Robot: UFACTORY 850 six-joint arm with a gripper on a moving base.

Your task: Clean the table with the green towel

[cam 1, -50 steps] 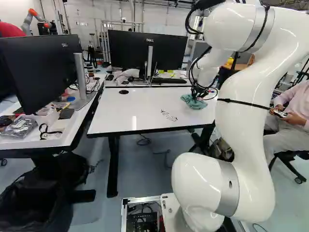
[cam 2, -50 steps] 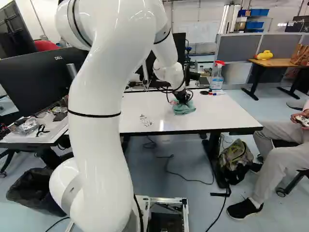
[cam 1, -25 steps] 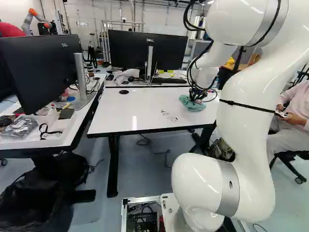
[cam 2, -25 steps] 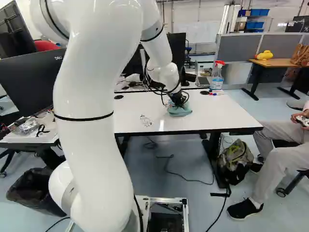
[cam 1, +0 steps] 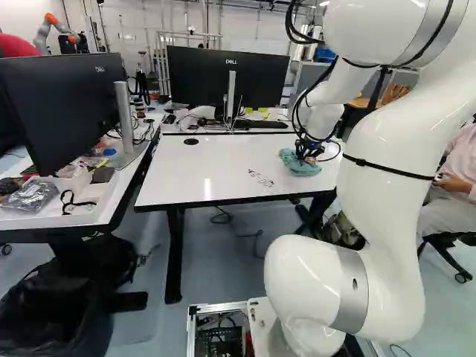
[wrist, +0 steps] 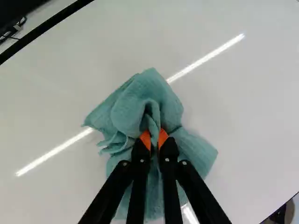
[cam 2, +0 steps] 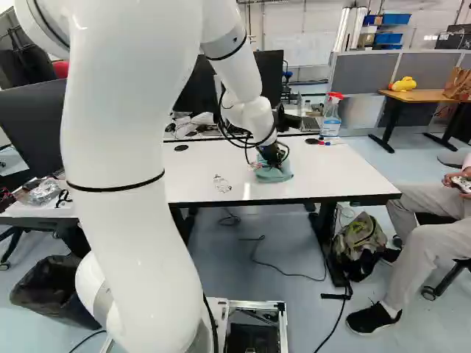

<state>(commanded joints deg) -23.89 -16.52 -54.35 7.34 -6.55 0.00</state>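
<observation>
Orange pads press from two sides on a gathered fold of the green towel, so the gripper has it clamped. The fold runs up between the fingertips; the rest bunches ahead of them and spreads out beneath and to both sides of the fingers. The towel's lower folds seem to rest on the white table, though the base views show that contact too small to be sure. Dark scribbled marks lie on the tabletop apart from the towel, to its left in both base views. Farther out, a spray bottle with a red top stands near the table's far edge.
</observation>
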